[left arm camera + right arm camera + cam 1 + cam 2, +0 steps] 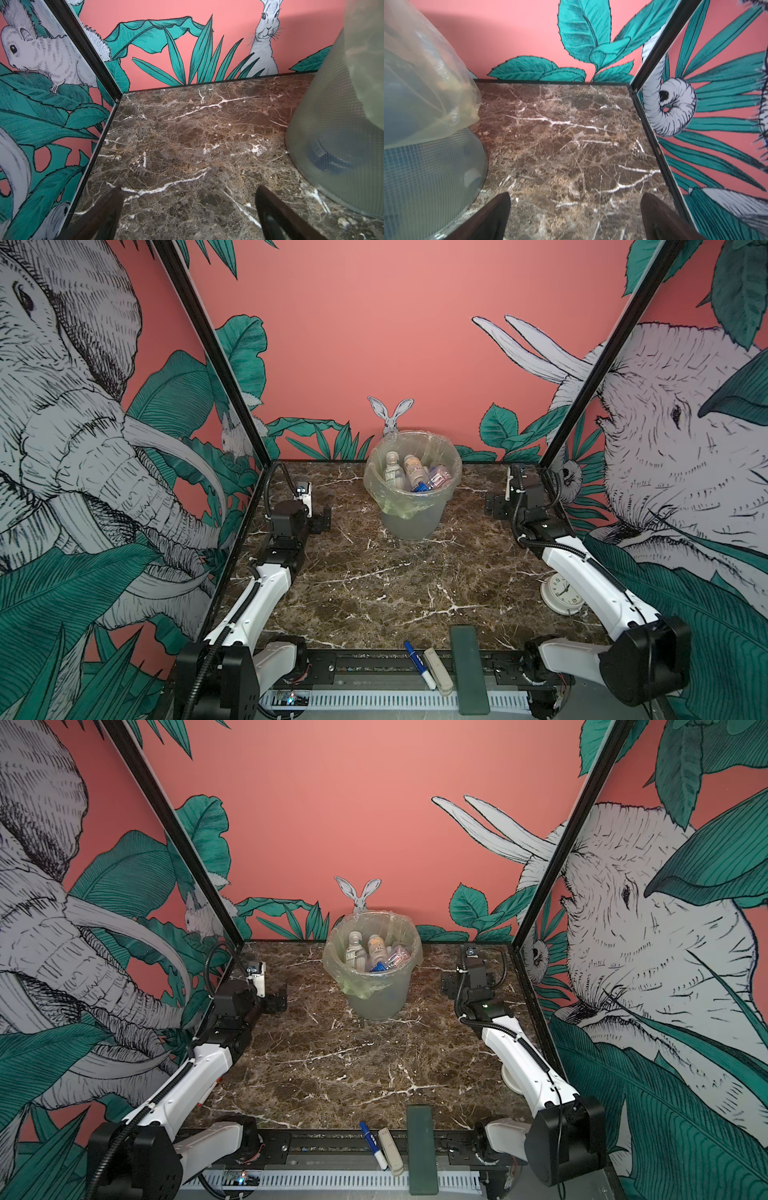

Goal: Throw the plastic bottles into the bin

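Bottles (405,472) are lying inside the bin (409,524), so the task seems done. Left hand (189,192) and right hand (576,196) are sitting wide open, empty, flanking the bin.

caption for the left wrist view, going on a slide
Left gripper, open and empty, low over the marble table beside the bin.
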Motion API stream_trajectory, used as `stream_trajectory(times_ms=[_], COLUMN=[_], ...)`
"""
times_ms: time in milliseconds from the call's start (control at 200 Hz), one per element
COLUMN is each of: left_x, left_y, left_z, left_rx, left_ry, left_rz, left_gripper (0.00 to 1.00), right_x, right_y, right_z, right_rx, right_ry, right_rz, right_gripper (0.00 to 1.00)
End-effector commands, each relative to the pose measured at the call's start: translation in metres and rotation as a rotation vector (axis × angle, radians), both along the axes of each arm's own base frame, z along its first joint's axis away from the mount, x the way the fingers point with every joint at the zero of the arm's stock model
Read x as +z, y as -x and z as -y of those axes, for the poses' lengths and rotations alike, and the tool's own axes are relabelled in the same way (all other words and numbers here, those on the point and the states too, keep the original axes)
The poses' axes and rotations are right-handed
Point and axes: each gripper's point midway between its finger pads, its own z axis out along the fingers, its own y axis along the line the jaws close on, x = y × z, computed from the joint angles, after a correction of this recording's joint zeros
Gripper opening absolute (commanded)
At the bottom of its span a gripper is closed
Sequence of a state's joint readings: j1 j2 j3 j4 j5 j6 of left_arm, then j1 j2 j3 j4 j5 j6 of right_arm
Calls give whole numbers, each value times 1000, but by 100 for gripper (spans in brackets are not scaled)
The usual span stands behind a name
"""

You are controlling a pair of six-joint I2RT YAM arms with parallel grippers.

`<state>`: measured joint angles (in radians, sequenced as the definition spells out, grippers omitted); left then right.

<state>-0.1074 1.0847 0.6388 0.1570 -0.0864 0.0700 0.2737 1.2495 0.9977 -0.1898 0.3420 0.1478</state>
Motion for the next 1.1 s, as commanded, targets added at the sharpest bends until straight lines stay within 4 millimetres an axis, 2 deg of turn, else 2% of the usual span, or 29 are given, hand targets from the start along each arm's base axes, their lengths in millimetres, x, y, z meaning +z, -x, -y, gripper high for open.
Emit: stream_trajectory(times_ms=[0,100,175,310,550,810,985,1095], left_x=[2,-11,-27,-53,-80,-107,-109,-113], left_y=[5,14,17,8,-8,-21,-27,-31], left_z=[-9,-19,-22,-25,-20,-16,-13,-12], left_rx=[34,91,101,108,68,24,-7,-10], left_ry=[-4,6,-21,-82,-57,-28,-27,-25], left_rz=[106,170,172,141,104,82,54,0], left_gripper=[100,100,100,100,100,100,100,100], right_x=[1,-12,-19,-26,-41,-68,-88,-87], right_y=[-4,-2,0,3,7,3,-1,-5], right_z=[-2,-11,-9,-5,2,13,23,28], right_rx=[29,84,83,84,87,65,54,51], right_ry=[6,-2,0,46,125,122,103,97], right_rz=[54,42,53,98,145,147,149,156], right_gripper=[99,99,99,99,99,100,100,100])
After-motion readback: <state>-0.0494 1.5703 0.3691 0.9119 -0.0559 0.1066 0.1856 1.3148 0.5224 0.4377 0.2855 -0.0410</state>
